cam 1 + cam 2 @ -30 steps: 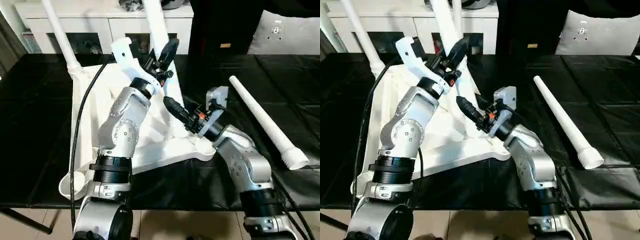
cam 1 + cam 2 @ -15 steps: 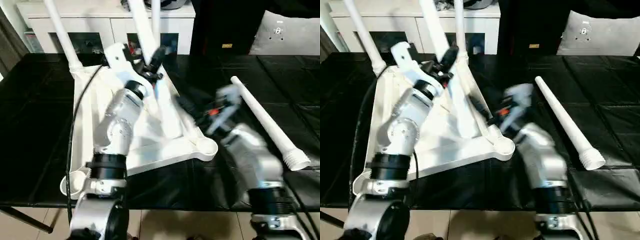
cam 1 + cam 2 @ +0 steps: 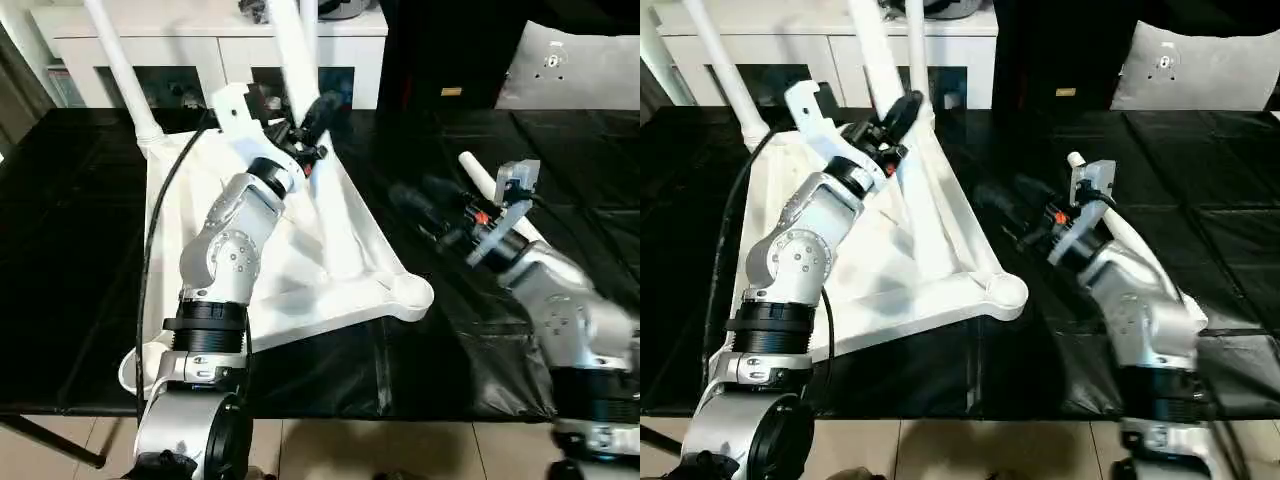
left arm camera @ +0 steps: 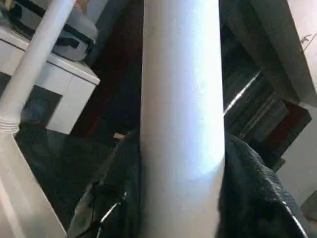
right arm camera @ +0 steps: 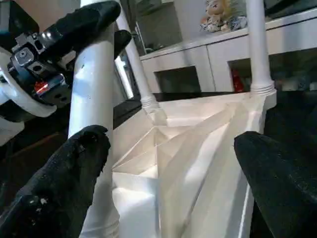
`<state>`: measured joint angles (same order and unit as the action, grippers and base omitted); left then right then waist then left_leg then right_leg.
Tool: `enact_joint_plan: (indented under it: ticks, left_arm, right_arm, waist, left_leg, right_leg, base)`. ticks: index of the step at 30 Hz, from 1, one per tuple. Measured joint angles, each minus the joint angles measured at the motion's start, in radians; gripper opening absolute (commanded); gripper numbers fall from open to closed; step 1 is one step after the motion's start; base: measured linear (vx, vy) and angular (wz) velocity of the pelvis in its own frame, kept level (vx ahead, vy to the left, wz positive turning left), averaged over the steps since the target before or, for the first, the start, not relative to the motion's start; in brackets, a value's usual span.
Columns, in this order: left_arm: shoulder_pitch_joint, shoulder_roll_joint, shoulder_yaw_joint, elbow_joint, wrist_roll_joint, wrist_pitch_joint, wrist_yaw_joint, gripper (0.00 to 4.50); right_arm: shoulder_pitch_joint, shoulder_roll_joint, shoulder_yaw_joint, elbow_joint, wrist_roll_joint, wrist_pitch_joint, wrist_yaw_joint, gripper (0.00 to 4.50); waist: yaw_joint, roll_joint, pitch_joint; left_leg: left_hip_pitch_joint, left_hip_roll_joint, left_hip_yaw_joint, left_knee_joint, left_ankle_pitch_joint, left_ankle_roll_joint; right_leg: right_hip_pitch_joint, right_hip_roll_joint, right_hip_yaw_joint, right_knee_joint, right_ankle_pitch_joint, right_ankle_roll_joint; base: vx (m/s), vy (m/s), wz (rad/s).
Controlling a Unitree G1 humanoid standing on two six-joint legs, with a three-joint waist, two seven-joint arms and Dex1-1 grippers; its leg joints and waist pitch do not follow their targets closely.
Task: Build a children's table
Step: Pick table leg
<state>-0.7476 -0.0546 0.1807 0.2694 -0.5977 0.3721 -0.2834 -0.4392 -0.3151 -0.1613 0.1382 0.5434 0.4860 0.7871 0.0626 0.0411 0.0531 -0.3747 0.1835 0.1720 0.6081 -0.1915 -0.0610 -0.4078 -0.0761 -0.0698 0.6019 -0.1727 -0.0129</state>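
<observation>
gripping one of the white legs (image 3: 300, 60) with my left gripper (image 3: 312, 125), i have both black fingers closed around its shaft, over the near right part of the table top (image 3: 345, 225). the top lies upside down on the black mat (image 3: 80, 250), ribbed underside up, with an empty round socket (image 3: 410, 292) at its near right corner. two more legs stand upright at the far edge, one at the far left corner (image 3: 120, 70) and one at the far right (image 3: 917, 60). my right gripper (image 5: 168, 168) is spread wide with nothing between its fingers, out over the mat to the right of the top. a fourth leg (image 3: 480, 175) lies loose on the mat, partly behind my right wrist.
</observation>
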Motion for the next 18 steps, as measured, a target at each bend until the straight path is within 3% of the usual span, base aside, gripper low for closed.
enact_joint_plan:
  ticks: [3,10,18]
  left_arm:
    - [0.000,0.004,-0.001,-0.015,-0.031,0.021,-0.044,1.76]
    - [0.000,-0.005,0.018,-0.085,-0.193,0.126,-0.168,1.76]
    - [0.000,0.071,-0.049,-0.091,-0.194,0.167,-0.356,1.76]
  right_arm:
    - [-0.004,-0.017,0.014,0.000,0.005,0.024,0.035,4.50]
    - [-0.007,-0.053,0.031,-0.001,0.055,0.083,0.129,4.50]
    - [-0.007,-0.127,0.075,-0.091,0.137,0.164,0.314,4.50]
  waist:
    - [0.001,0.000,0.000]
    - [0.008,-0.001,0.000]
    - [0.023,-0.001,0.000]
  left_leg:
    - [0.000,0.000,0.000,0.000,0.000,0.000]
    - [0.000,0.000,0.000,0.000,0.000,0.000]
    - [0.001,0.000,0.000,0.001,0.000,0.000]
  right_leg:
    - [0.000,0.000,0.000,0.000,0.000,0.000]
    - [0.000,0.000,0.000,0.000,0.000,0.000]
    - [0.000,0.000,0.000,0.001,0.000,0.000]
  base:
    - [0.000,0.000,0.00]
    - [0.000,0.000,0.00]
    - [0.000,0.000,0.00]
